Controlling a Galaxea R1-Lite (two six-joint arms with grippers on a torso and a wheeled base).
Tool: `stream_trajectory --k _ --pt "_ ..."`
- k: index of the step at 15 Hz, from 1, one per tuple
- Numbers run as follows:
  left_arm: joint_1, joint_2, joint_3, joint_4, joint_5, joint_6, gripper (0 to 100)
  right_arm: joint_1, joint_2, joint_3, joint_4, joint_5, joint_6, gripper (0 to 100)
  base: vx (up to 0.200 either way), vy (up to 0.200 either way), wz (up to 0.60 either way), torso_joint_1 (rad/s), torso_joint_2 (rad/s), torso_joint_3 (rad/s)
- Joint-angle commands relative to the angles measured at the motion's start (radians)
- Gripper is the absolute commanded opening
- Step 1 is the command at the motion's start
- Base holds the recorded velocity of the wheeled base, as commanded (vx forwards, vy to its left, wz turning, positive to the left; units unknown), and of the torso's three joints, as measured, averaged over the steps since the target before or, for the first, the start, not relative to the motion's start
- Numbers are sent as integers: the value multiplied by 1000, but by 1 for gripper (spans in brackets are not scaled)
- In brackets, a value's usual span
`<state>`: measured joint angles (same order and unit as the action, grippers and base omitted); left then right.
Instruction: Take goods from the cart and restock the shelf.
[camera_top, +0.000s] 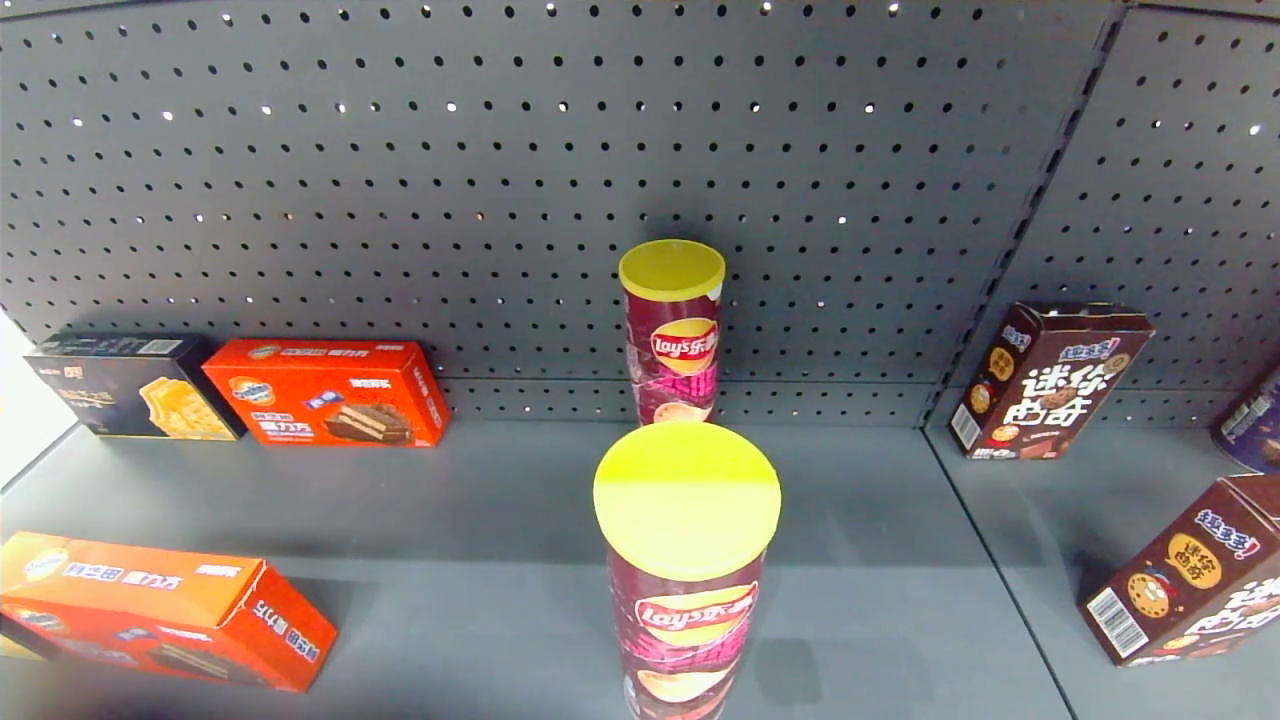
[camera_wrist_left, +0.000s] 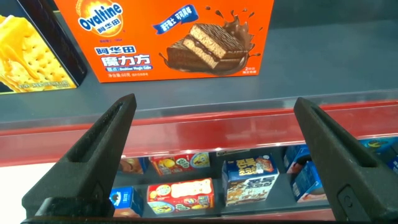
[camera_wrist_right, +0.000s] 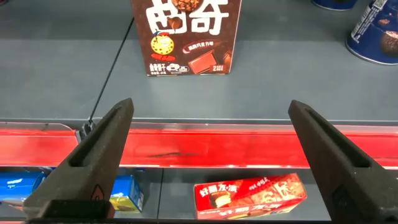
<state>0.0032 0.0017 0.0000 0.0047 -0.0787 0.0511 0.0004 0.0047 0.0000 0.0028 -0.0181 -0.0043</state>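
Observation:
Two maroon chip cans with yellow lids stand upright on the grey shelf (camera_top: 480, 520): one near the front (camera_top: 685, 570), one at the pegboard back (camera_top: 672, 330). My left gripper (camera_wrist_left: 214, 102) is open and holds nothing. It hangs just in front of the shelf's red front edge (camera_wrist_left: 211, 127), facing an orange wafer box (camera_wrist_left: 168, 37). My right gripper (camera_wrist_right: 211, 104) is likewise open and bare before the red edge (camera_wrist_right: 205, 146), facing a brown cookie box (camera_wrist_right: 186, 37).
On the shelf's left lie a black cracker box (camera_top: 130, 385) and two orange boxes (camera_top: 325, 390) (camera_top: 160, 610). Brown cookie boxes (camera_top: 1050, 380) (camera_top: 1195, 585) and a blue can (camera_wrist_right: 379, 34) stand beyond a divider on the right. The lower shelf holds small boxes (camera_wrist_left: 249, 180) (camera_wrist_right: 249, 196).

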Motion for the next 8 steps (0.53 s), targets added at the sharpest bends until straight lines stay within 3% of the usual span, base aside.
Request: stream_trajectory --k 1,8 --pt "0 0 0 0 -1 6 100 0 1 0 0 0 0 100 0 0 0 0 0 0" --pt "0 0 0 0 2 -2 100 1 1 0 0 0 0 100 0 0 0 0 0 0"
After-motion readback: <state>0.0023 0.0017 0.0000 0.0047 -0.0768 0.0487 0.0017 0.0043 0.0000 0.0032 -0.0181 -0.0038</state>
